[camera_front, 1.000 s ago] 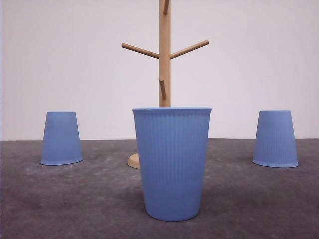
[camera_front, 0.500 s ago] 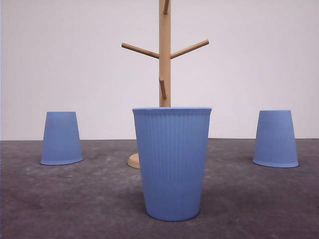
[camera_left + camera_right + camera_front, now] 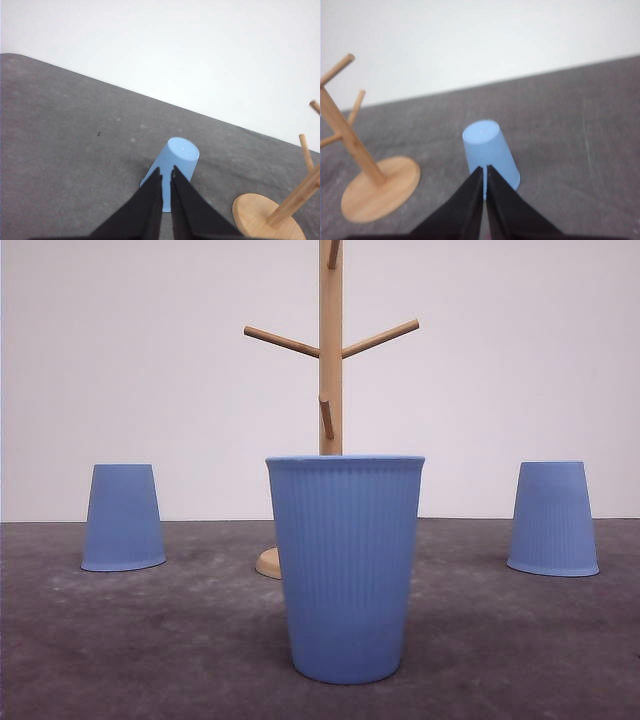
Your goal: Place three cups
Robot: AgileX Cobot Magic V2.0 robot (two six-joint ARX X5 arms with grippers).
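Hovering w/ tips pressed together, empty, each pincer (left [image 3: 166,172], right [image 3: 485,170]) faces its own upside-down light-blue ribbed cup (left [image 3: 172,167], right [image 3: 490,152]), axis vertical, just ahead.

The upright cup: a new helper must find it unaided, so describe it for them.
Start at the wooden peg stand in the middle of the grey table. The cup directly in front of it is the one. It stands mouth up, while the left cup and right cup sit upside down.

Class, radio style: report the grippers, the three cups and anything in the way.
Left gripper and right gripper shut, empty. Left cup and right cup upside down, middle cup upright. Wooden rack behind it.
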